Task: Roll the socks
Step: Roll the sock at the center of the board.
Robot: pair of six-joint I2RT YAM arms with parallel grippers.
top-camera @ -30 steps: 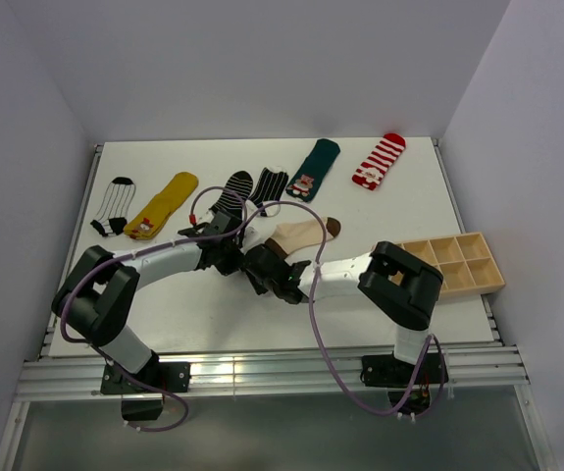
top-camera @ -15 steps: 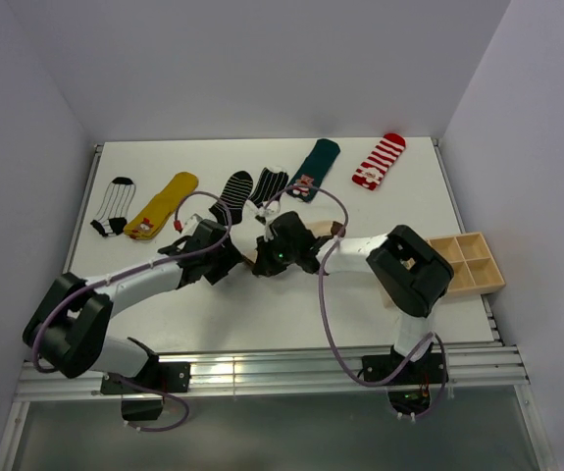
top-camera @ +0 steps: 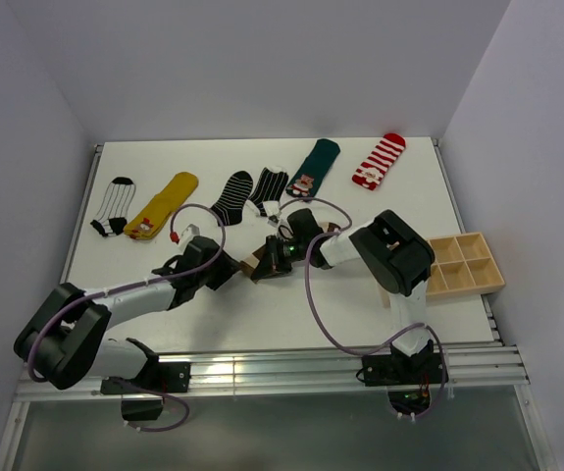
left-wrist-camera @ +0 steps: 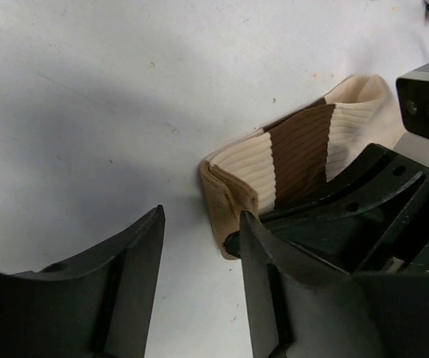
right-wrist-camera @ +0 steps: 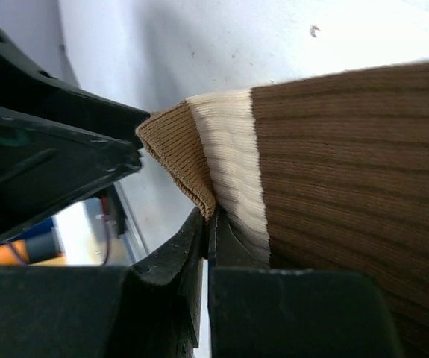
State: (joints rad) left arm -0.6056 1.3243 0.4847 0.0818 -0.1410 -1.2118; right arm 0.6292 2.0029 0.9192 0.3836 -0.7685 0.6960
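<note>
Table (top-camera: pixel 429 196): white top, filling the middle of the frame.
Tray (top-camera: pixel 470 290): pale wood with compartments, at the right edge; left end hidden, seemingly two rows.
Walls (top-camera: pixel 262 59): plain and pale, upper frame and both sides.
Rail (top-camera: pixel 282 371): metal, lower frame.

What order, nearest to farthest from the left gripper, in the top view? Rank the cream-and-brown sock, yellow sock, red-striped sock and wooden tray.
1. Cream-and-brown sock, right beside the left gripper.
2. Yellow sock, back left.
3. Red-striped sock, back right.
4. Wooden tray, at the far right.
</note>
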